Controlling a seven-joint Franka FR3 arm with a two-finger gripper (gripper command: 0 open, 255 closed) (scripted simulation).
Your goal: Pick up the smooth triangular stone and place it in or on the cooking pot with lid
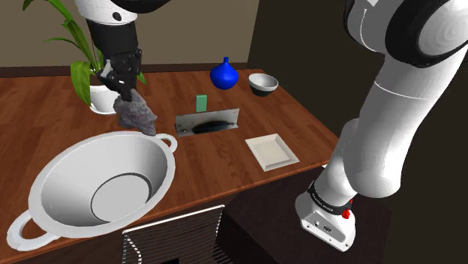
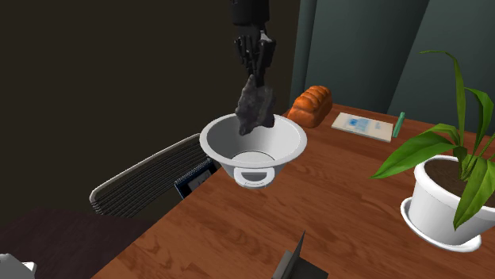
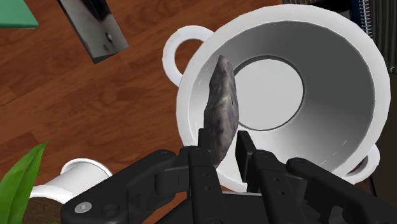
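A grey, rough-faced, flat stone [image 1: 136, 115] hangs in the air with my black gripper [image 1: 124, 94] shut on its upper edge. Under it stands a wide white two-handled pot [image 1: 60, 169], open with no lid on it. In the shoulder view the stone hangs just over the pot's far rim, beside one handle [image 1: 166, 141]. In the second exterior view the stone [image 2: 255, 108] hangs from the gripper [image 2: 255, 79] above the pot [image 2: 289, 143]. In the wrist view the stone [image 3: 221, 111] stands edge-on, clasped between my fingers [image 3: 205, 156], with the pot [image 3: 343, 76] below it.
On the wooden table stand a potted plant [image 1: 90, 82], a blue vase [image 1: 223, 73], a dark bowl [image 1: 262, 82], a small green block [image 1: 201, 102], a shiny tray [image 1: 208, 122] and a white square plate [image 1: 271, 151]. Bread [image 2: 311, 105] lies beyond the pot. A slatted chair [image 1: 172, 236] stands at the table's edge.
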